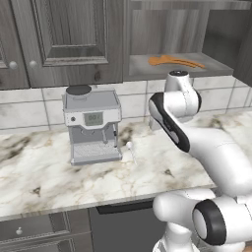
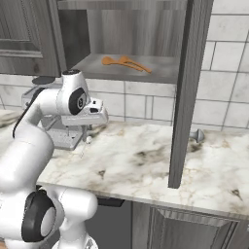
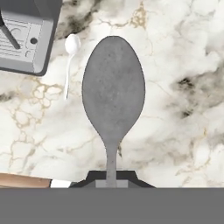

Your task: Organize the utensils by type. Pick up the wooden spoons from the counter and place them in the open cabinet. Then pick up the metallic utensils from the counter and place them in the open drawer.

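Observation:
My gripper [image 3: 111,177] is shut on the handle of a dark grey metallic spoon [image 3: 113,96], whose bowl hangs over the marble counter [image 3: 175,52]. In the right base view the gripper [image 2: 96,115] hovers above the counter [image 2: 136,160], right of the coffee machine. A pale shiny spoon [image 3: 70,57] lies on the counter beside that machine, also seen as the pale spoon [image 1: 131,150] [image 2: 87,141]. Both wooden spoons [image 1: 174,61] [image 2: 125,63] lie on the shelf of the open cabinet [image 1: 147,71] [image 2: 165,73]. A dark strip that may be the open drawer [image 1: 118,207] shows under the counter edge.
A grey coffee machine [image 1: 92,125] [image 2: 53,131] [image 3: 22,35] stands against the tiled wall. The open cabinet's door [image 2: 187,92] juts out over the counter's right half. A small grey knob sits on the door's outer face.

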Available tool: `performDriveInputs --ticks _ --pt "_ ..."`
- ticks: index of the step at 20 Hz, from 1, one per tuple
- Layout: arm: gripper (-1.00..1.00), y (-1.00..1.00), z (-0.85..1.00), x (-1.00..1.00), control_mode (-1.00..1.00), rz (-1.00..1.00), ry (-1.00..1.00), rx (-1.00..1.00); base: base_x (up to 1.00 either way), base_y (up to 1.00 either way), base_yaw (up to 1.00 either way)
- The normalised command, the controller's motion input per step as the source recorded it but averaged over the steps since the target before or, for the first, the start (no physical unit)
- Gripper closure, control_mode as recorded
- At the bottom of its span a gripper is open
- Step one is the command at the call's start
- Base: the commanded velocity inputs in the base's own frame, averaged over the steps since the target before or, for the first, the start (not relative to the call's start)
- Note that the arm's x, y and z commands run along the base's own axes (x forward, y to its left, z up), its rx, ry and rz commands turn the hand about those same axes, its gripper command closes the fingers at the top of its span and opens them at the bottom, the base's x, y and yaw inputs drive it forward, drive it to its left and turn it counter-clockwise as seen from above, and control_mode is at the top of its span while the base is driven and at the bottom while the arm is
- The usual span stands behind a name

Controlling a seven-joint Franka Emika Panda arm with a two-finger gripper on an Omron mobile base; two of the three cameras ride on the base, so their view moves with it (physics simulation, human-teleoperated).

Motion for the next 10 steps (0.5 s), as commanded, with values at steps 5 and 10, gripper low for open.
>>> performDriveInputs --ticks 5,10 --pt "1.0 -0.13 0.47 -0.6 -1.0 0.0 -0.17 0.0 0.0 0.0 0.0" --pt "1.0 0.0 0.29 -0.66 -1.0 0.0 -0.23 0.0 0.0 0.0 0.0"
